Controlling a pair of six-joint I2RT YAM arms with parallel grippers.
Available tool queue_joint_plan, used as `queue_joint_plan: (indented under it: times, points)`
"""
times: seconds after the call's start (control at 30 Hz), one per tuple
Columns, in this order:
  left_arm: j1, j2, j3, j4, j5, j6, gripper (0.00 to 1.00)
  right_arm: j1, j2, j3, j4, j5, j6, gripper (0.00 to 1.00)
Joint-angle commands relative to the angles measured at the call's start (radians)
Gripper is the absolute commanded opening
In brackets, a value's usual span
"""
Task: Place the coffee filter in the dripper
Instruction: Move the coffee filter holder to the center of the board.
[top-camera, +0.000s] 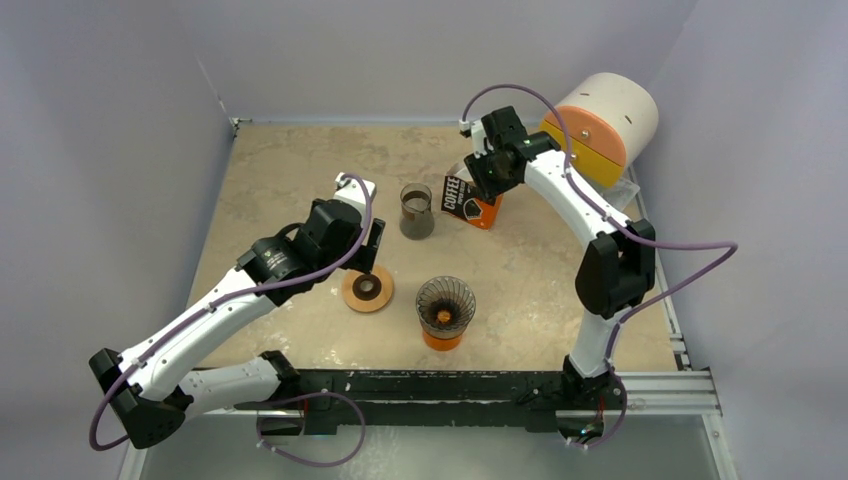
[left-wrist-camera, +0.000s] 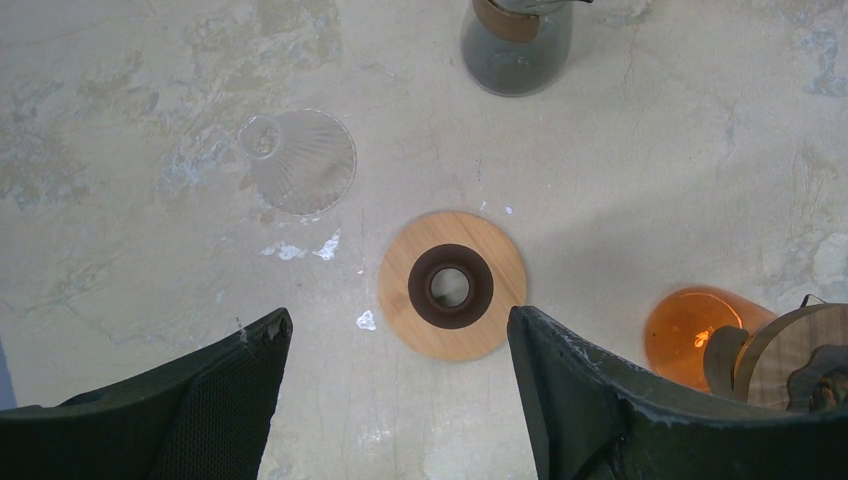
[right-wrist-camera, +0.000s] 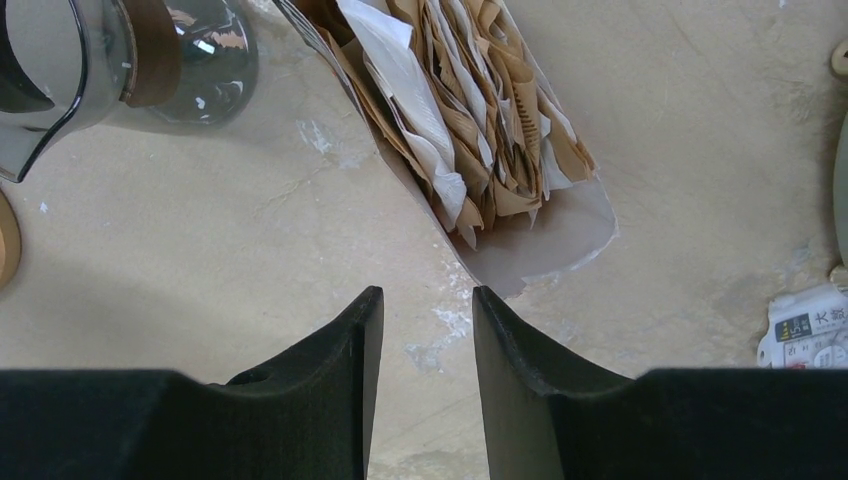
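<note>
Right now the right fingers (right-wrist-camera: 362, 330) stand narrow and hold nothing, poised just short of the open mouth of the filter bag (right-wrist-camera: 560, 235). The coffee filters (right-wrist-camera: 470, 130) lie inside it, packed and crumpled together, well apart from the dripper (top-camera: 445, 305) on its orange base. A pinch into that stack could lift several sheets at once, or snag the bag's lip and drag the whole bag. The glass carafe (right-wrist-camera: 60, 60) stands near the bag, so a sideways shove might knock it. The left fingers (left-wrist-camera: 545, 350) hang wide and hold nothing above the wooden ring (left-wrist-camera: 450, 285).
</note>
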Motion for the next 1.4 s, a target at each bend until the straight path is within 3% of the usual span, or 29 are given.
queue_joint_plan:
  times: [0.0, 0.87, 1.37]
  points:
    - [0.006, 0.001, 0.000, 0.029, -0.018, 0.011, 0.78, -0.002, -0.016, 0.057, -0.010, 0.020, -0.026, 0.41]
    - [0.006, 0.014, -0.002, 0.029, -0.017, 0.012, 0.78, -0.009, 0.057, 0.079, -0.007, 0.020, -0.025, 0.36]
    - [0.007, 0.016, -0.002, 0.028, -0.016, 0.012, 0.78, -0.008, 0.069, 0.076, -0.024, -0.011, -0.022, 0.20]
